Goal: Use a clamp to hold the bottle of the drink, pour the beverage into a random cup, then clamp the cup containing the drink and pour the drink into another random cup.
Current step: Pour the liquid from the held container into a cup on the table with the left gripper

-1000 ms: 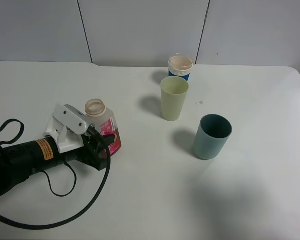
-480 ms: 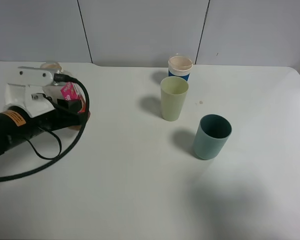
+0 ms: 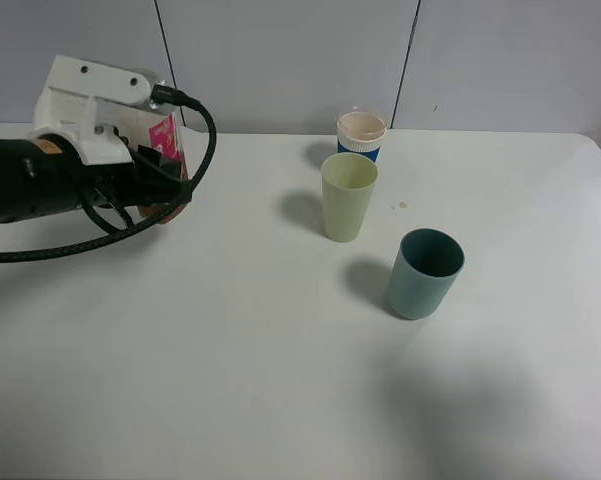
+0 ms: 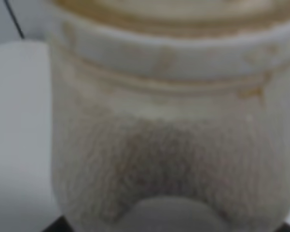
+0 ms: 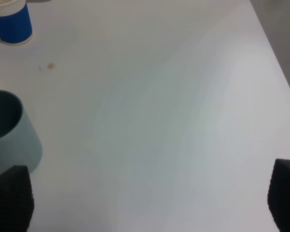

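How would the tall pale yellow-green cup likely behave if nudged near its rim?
The pale yellow-green cup would probably tip rather than slide: it is tall and its base is narrower than its rim. It looks empty, so likely light. Its smooth plain wall may be slippery in a grip.

Overhead faces table (image 3: 280,400); right wrist shares teal cup (image 3: 425,272).

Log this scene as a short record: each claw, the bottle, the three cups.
left claw: shut on the bottle
bottle: pink label, held at the far left of the table
right claw: open, holding nothing
pale yellow-green cup: upright, mid-table
dark teal cup: upright, nearer and right of it
blue cup: upright, just behind the yellow-green cup
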Robot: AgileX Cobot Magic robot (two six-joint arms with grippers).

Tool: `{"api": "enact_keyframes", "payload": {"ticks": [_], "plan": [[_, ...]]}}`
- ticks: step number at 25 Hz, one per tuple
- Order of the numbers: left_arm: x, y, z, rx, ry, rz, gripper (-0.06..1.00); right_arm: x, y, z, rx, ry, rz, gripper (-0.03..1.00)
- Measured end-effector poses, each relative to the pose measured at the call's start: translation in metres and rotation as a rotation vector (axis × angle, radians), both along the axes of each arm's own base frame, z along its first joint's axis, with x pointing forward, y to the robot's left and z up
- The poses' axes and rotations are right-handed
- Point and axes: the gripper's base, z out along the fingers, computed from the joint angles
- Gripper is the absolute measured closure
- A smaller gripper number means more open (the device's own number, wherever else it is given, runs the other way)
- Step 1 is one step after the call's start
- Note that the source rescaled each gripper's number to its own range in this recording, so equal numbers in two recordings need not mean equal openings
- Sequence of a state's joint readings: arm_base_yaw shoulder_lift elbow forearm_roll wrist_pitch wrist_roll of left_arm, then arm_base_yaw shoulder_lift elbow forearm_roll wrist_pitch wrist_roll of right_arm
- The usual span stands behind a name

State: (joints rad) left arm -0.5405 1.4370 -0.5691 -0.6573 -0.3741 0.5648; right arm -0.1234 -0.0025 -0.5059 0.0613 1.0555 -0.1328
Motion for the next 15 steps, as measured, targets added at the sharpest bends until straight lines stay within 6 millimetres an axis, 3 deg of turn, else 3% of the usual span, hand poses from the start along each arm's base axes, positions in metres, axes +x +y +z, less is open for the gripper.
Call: {"api": "enact_keyframes", "payload": {"ticks": [3,10,15], "plan": [[0.006,-0.003,0.006,0.035,-0.028,-0.016,0.91,0.000,0.000,0.000,0.000,0.000,0.000,0.05],[0.016,0.010,0.004,0.072,-0.024,0.032,0.91,0.000,0.000,0.000,0.000,0.000,0.000,0.05],[0.035,0.010,0.013,0.074,0.020,-0.015,0.91,0.000,0.000,0.000,0.000,0.000,0.000,0.05]]}}
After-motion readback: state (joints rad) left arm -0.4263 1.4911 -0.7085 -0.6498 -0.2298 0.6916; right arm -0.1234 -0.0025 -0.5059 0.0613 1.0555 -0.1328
